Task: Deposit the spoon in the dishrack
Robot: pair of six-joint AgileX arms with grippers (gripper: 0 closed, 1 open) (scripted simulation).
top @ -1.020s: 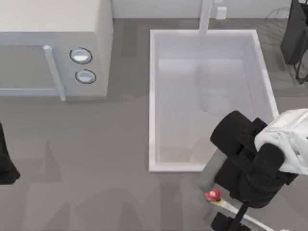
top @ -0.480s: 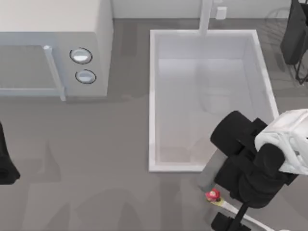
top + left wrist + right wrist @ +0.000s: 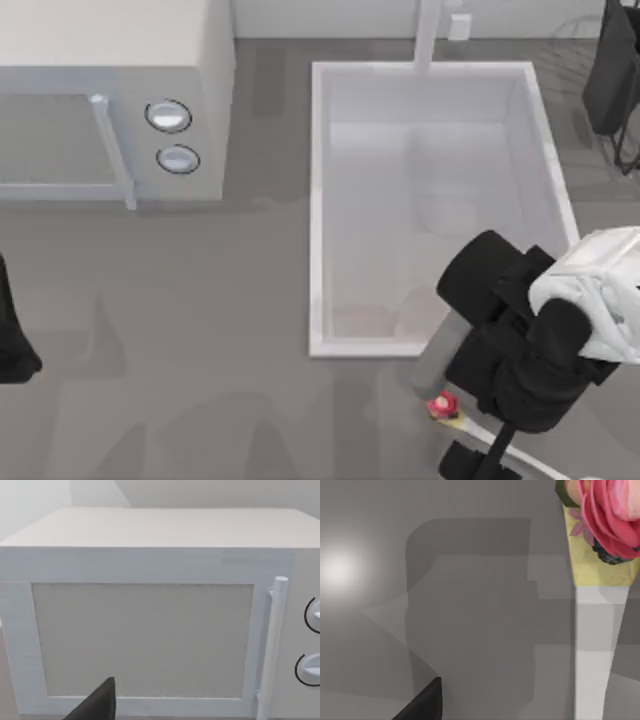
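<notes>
The spoon (image 3: 452, 412) lies flat on the grey table (image 3: 220, 350) at about five o'clock in the top view, just below the near right corner of the white sink basin (image 3: 318, 210), its round red end pointing toward the basin and its pale handle running away toward the lower right edge. The right arm's black and white bulk sits directly over the handle, and the right gripper (image 3: 470, 430) is low above it; whether its fingers are wide, narrow or closed on the spoon cannot be told. From the right wrist, the spoon (image 3: 600, 580) appears close up, a pink-red flower-like end above a yellowish neck and white handle. The dishrack (image 3: 612, 80) stands at two o'clock, well apart from the spoon. The left gripper (image 3: 12, 335) is parked at nine o'clock, facing the white microwave (image 3: 150, 620).
</notes>
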